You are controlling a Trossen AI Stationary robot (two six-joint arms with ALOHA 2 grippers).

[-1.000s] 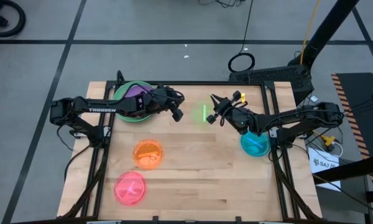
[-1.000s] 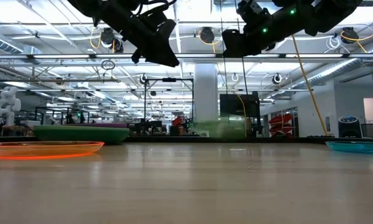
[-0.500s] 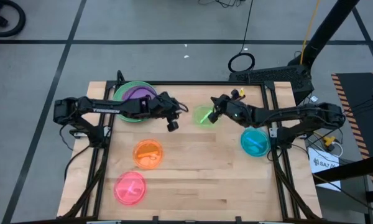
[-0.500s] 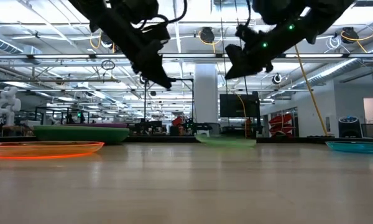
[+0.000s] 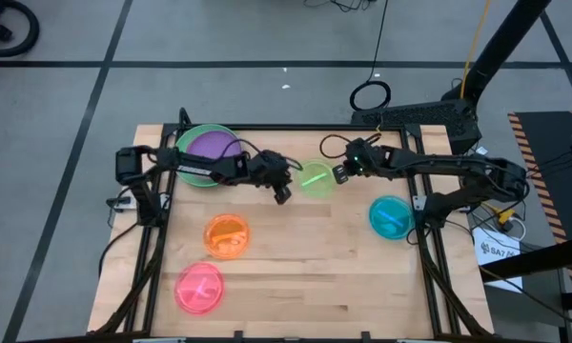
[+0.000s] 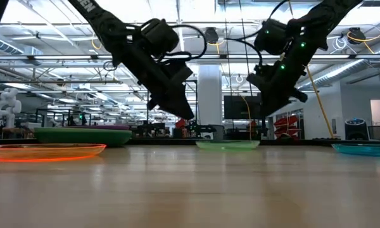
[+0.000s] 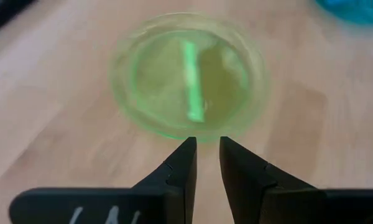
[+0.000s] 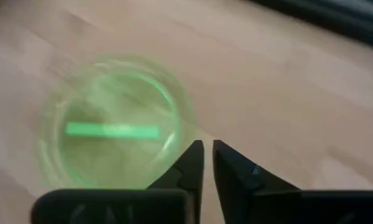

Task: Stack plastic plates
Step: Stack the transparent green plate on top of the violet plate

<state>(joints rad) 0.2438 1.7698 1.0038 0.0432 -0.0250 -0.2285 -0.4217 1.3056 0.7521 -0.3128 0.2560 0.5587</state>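
Plates are what we must pile up, and we tell first of the ones nearest us. Our pink plate (image 5: pixel 199 288) lies flat at the near side of the table (image 5: pixel 362 276), and the orange plate (image 5: pixel 227 234) lies flat a bit farther in, both on the left and both alone. Over on the right the teal plate (image 5: pixel 391 216) lies flat too, with the right arm passing just behind it. Farther back, in the middle, is the lime plate (image 5: pixel 315 178) — a second ago it stood up on its edge by the right gripper (image 5: pixel 341 173), and now it lies flat on the wood. That gripper has let it go and hangs just beside its rim, fingers almost pressed together and pinching nothing. The left gripper (image 5: pixel 282 193) has come down and now hangs just beside the other rim, pointing down at the plate, fingers a little apart and holding nothing. So we think the lime plate was dropped or put down — it is not stacked yet, and one of our grippers must pick it up again. Farthest away, at the back left, sit the big plates (image 5: pixel 208 150), purple on top of green, already piled.
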